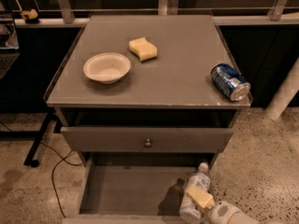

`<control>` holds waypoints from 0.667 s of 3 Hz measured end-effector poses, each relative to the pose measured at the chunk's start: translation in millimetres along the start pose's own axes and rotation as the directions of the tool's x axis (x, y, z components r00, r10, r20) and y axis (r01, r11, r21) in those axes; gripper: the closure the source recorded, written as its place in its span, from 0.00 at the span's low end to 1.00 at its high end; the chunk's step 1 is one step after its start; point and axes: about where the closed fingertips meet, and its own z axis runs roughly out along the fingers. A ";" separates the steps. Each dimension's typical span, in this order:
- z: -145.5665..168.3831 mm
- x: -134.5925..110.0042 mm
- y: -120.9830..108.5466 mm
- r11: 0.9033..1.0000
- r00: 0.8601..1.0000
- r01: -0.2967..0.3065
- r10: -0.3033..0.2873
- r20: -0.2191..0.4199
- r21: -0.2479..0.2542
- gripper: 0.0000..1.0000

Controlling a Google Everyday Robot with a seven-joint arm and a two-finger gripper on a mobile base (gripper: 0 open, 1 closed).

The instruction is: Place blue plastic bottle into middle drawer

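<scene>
Grey cabinet top [187, 85] carried a white bowl [107, 67], a yellow sponge [143, 49] and a blue can [229, 81]. Below, my gripper [199, 199] was clamped around the blue plastic bottle [200, 180], holding it tilted at the right front corner of the open middle drawer [126, 188].
</scene>
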 end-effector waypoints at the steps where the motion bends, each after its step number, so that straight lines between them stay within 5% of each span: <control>1: 1.8 0.0 -2.0 1.000 1.000 0.001 -0.001 -0.005 0.006 1.00; 2: 5.1 2.8 -4.9 1.000 1.000 -0.012 0.012 0.002 0.003 1.00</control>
